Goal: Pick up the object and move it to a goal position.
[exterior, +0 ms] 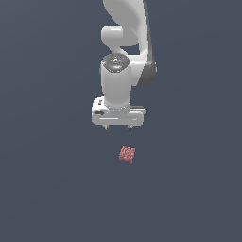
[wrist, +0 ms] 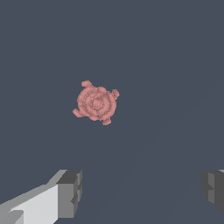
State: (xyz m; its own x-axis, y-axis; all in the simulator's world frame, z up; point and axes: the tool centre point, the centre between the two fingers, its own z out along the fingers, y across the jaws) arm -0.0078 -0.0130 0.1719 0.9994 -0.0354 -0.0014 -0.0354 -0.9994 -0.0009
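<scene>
The object (exterior: 127,154) is a small reddish-pink, bumpy lump lying on the dark grey floor, narrower than my white gripper. My gripper (exterior: 117,127) hangs above the floor, behind and slightly to the exterior view's left of the object, and does not touch it. Its two short fingertips (exterior: 106,126) stand wide apart and hold nothing. In the wrist view the object (wrist: 96,102) looks round with ringed bumps, and lies ahead of the open gripper (wrist: 142,190), whose grey pads (wrist: 70,192) show at both lower edges.
The white arm (exterior: 124,42) rises behind the gripper. The dark grey floor (exterior: 47,189) spreads flat on all sides, with no other objects in view.
</scene>
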